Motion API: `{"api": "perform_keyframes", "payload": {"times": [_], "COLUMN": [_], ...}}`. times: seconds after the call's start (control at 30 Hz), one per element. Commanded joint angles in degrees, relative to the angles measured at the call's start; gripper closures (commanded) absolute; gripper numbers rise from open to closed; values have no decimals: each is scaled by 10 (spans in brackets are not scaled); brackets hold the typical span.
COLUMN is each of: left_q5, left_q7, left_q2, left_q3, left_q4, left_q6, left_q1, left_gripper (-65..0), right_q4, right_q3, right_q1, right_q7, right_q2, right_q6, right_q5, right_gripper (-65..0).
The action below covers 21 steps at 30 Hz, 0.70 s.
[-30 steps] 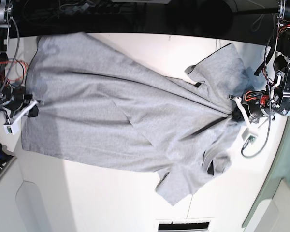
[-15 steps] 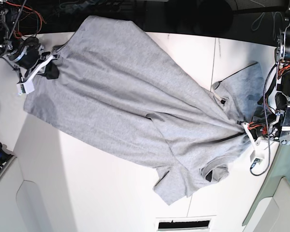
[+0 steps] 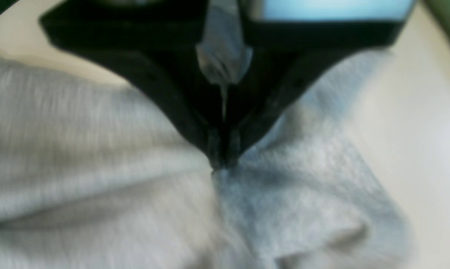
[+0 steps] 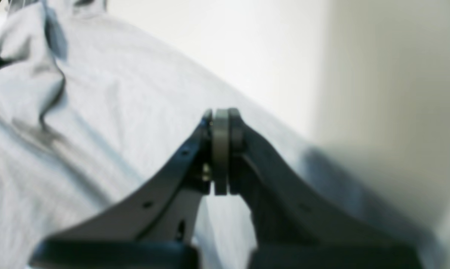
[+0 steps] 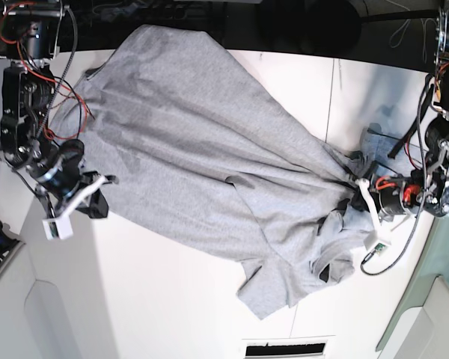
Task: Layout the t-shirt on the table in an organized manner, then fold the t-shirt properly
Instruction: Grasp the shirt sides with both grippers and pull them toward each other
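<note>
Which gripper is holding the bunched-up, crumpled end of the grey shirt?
The left gripper, on the base view's right. The light heather-grey cotton t-shirt gathers into tight folds there; at the right gripper it lies smoother.

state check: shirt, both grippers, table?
t-shirt: spread but creased, pinched at one place, one part bunched near the left gripper, a sleeve crumpled at the near side.
left gripper: shut on the t-shirt, cloth gathered at its tips.
right gripper: shut and empty, above the t-shirt edge.
table: white, bare around the shirt.
</note>
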Motion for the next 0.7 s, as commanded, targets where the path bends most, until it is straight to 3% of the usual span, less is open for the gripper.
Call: {"api": "perform_keyframes", "payload": {"times": [0.0,0.23,0.37,0.47,0.67], "left_q5": [-6,5,90,151,197], "left_q7": [-10,-16,-63,-91,-106], "left_q2": [0,42,47,47,45], "left_q3": [-3,-3,-3,-3,-3], "left_q4": [19,24,17,5,-68], "left_q6": [0,0,3,49,59], "left_q1": [-2,87,104,90,39], "left_gripper": [0,0,0,0,0], "right_q4": [-23,-219,-232,-232,-216], "right_q3": [-9,-100,-119,-119,-118], "right_q1": [36,148,139,121,53], "right_q7": [22,57,56,53,47], "right_q2": [5,3,4,16,62], "right_q6": [-5,-4,-2,-2,12], "right_q5": [-11,-68,-75,-74,-15], "right_gripper": [0,0,0,0,0]}}
